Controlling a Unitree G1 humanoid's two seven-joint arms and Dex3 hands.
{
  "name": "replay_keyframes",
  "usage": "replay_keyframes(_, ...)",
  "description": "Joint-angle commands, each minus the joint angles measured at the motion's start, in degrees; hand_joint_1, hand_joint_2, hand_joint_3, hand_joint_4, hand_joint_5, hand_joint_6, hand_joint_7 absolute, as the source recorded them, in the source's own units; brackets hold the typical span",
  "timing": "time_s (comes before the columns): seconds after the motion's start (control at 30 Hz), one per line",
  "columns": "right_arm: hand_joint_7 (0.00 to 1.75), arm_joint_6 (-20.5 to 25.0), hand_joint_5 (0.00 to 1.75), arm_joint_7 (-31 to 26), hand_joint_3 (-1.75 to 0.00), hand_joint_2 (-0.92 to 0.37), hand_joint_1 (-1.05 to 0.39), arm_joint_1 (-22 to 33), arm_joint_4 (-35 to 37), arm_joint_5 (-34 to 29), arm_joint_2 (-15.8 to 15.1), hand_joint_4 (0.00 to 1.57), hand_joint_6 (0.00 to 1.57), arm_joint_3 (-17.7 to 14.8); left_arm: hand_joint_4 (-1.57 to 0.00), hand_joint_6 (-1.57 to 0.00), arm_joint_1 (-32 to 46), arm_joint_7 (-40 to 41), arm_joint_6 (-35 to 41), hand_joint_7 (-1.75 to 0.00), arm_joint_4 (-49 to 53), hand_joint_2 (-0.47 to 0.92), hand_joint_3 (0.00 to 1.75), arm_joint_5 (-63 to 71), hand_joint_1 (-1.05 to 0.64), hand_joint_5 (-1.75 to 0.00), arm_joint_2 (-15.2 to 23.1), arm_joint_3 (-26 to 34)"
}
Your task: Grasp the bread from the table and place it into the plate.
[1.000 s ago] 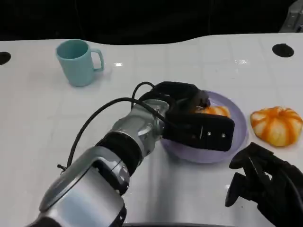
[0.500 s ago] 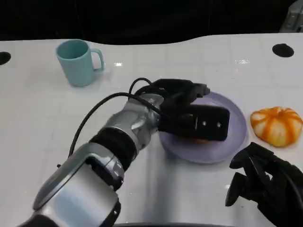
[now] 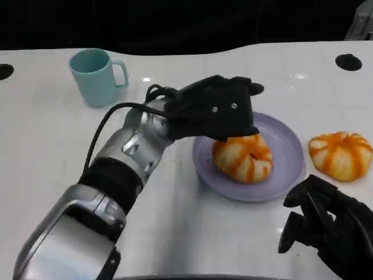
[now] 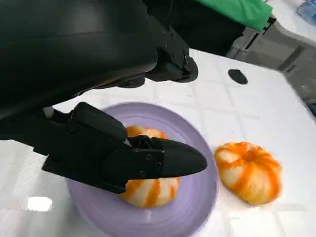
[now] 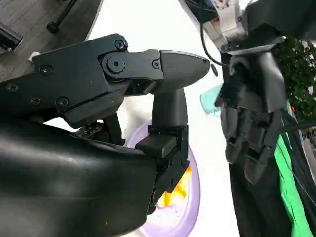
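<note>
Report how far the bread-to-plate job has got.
Done: one bread lies on the purple plate. In hand: nothing; the left hand hovers open above the plate, the right hand waits near the table edge. Possibly left: a second bread sits on the table beside the plate.

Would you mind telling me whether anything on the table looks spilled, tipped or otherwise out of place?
Nothing stands out. One bread sits inside the purple plate, the second bread lies on the table beside it, and the teal mug stands upright. The left hand hovers over the plate, holding nothing.
</note>
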Motion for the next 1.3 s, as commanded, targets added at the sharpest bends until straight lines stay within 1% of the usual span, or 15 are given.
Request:
replay_keyframes(0.03,1.63,0.31,1.75,-0.34,-0.41,-0.92,-0.43,0.01,-0.36,0.45,-0.31,0.64,0.48,-0.62,-0.33,-0.37,5.56,-3.95,2.33,-0.07,-8.82,0.92,0.45,-7.37,-0.74,-0.24,2.3,5.54)
replay_keyframes(0.23,1.63,-0.08,1.75,0.0,-0.41,-0.92,-0.43,0.02,-0.28,0.09,-0.59,0.64,0.47,-0.46,-0.44,-0.53,17.31,-5.68,9.75,-0.13,-23.21,0.92,0.44,-20.04,-0.58,-0.38,1.5,13.49)
replay_keyframes(0.3,1.63,-0.23,1.75,0.0,-0.41,-0.92,-0.43,0.1,-0.29,-0.04,-0.59,0.64,0.47,-0.43,-0.29,-0.58,19.49,-7.94,12.38,-0.12,-26.15,0.92,0.41,-24.74,-0.61,-0.77,1.33,15.44)
replay_keyframes(0.4,1.63,-0.02,1.75,0.23,-0.4,-0.92,-0.43,0.03,-0.04,0.59,-0.47,0.64,0.47,-0.75,-0.23,-0.6,23.8,-11.28,16.47,-0.14,-31.8,0.92,0.37,-33.07,-0.66,-0.98,1.2,19.12)
replay_keyframes(0.5,1.63,-0.22,1.75,0.32,-0.39,-0.92,-0.43,-0.06,0.11,0.61,-0.38,0.65,0.48,-0.72,-0.34,-0.67,28.07,-11.05,23.11,-0.2,-37.98,0.92,0.32,-41.07,-0.63,-1.04,0.34,22.63)
replay_keyframes(0.6,1.62,-0.03,1.75,0.07,-0.39,-0.92,-0.43,-0.06,-0.07,0.39,-0.41,0.65,0.48,-0.6,-0.45,-0.72,31.94,-9.77,29.05,-0.23,-43.14,0.92,0.31,-47.42,-0.66,-1.1,-0.26,25.16)
replay_keyframes(0.73,1.62,0.01,1.75,-0.03,-0.39,-0.92,-0.44,-0.07,-0.23,0.36,-0.4,0.64,0.48,-0.57,-0.58,-0.81,36.51,-4.61,36.82,-0.31,-49.94,0.92,0.32,-53.72,-0.66,-1.18,-1.74,28.21)
replay_keyframes(0.77,1.62,-0.02,1.75,-0.04,-0.4,-0.92,-0.44,-0.09,-0.28,0.25,-0.47,0.64,0.48,-0.52,-0.6,-0.79,38.02,-3.17,37.65,-0.46,-51.67,0.92,0.36,-54.69,-0.64,-1.26,-2.34,28.76)
replay_keyframes(0.8,1.62,-0.04,1.75,-0.05,-0.4,-0.92,-0.44,-0.11,-0.31,0.17,-0.52,0.64,0.48,-0.49,-0.61,-0.74,39.1,-2.04,38.32,-0.67,-52.97,0.92,0.4,-55.45,-0.63,-1.34,-2.73,29.11)
replay_keyframes(0.83,1.62,0.1,1.75,-0.17,-0.4,-0.92,-0.44,-0.14,-0.39,0.1,-0.55,0.64,0.47,-0.49,-0.62,-0.72,40.76,-0.88,38.9,-0.73,-54.42,0.92,0.41,-56.19,-0.62,-1.36,-3.32,29.46)
replay_keyframes(0.87,1.63,0.25,1.75,-0.28,-0.4,-0.92,-0.44,-0.16,-0.45,0.11,-0.55,0.64,0.48,-0.51,-0.62,-0.68,42.0,0.19,39.36,-0.97,-55.53,0.92,0.45,-56.73,-0.61,-1.49,-3.84,29.66)
replay_keyframes(0.93,1.62,0.33,1.75,-0.26,-0.39,-0.92,-0.44,-0.17,-0.47,0.29,-0.51,0.64,0.48,-0.61,-0.64,-0.63,44.39,2.28,40.78,-1.19,-57.61,0.92,0.46,-58.49,-0.6,-1.6,-5.01,30.37)
replay_keyframes(1.03,1.63,0.37,1.75,-0.18,-0.4,-0.92,-0.44,-0.17,-0.52,0.34,-0.62,0.65,0.49,-0.68,-0.64,-0.57,47.65,5.51,43.49,-1.36,-60.45,0.92,0.46,-61.64,-0.58,-1.72,-6.26,31.44)
replay_keyframes(1.1,1.63,0.58,1.75,-0.23,-0.4,-0.92,-0.44,-0.2,-0.58,0.52,-0.62,0.65,0.49,-0.83,-0.66,-0.59,49.48,6.78,44.38,-1.4,-61.72,0.92,0.46,-62.69,-0.58,-1.74,-6.44,31.69)
replay_keyframes(1.3,1.62,1.14,1.75,-0.64,-0.39,-0.92,-0.44,-0.43,-0.83,0.63,-0.59,0.65,0.51,-1.09,-0.72,-0.53,54.23,8.93,44.21,-1.65,-64.52,0.92,0.5,-62.8,-0.57,-1.75,-7.1,30.74)
